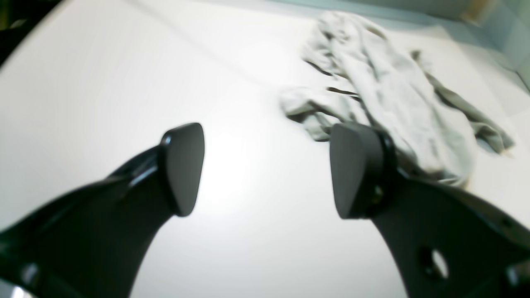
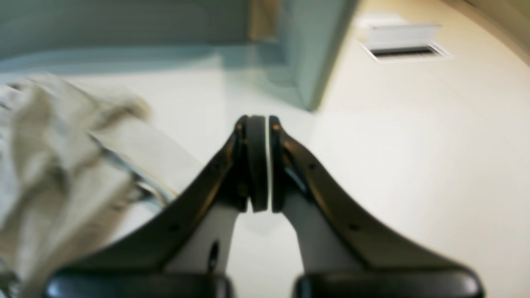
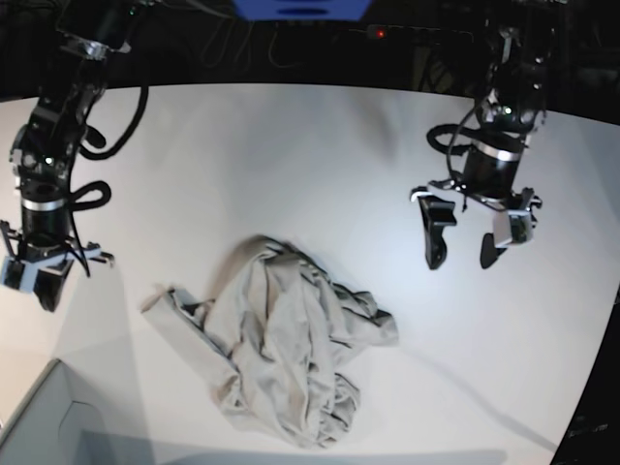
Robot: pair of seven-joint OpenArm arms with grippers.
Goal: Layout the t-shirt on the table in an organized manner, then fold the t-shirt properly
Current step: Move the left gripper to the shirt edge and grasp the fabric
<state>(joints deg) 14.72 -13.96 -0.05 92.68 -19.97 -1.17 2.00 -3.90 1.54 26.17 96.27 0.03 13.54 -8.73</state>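
Note:
The light grey-beige t-shirt (image 3: 281,339) lies crumpled in a heap on the white table (image 3: 291,165), near the front middle in the base view. It shows at the upper right of the left wrist view (image 1: 389,91) and at the left of the right wrist view (image 2: 49,165). My left gripper (image 3: 463,260) is open and empty, hanging above bare table to the right of the shirt; its fingers (image 1: 184,165) stand wide apart. My right gripper (image 2: 261,207) is shut and empty, at the table's left edge (image 3: 44,295), apart from the shirt.
A pale grey box corner (image 3: 44,421) sits at the front left, also seen in the right wrist view (image 2: 298,62). A floor vent (image 2: 403,41) shows past the table edge. Dark cables and equipment run along the back.

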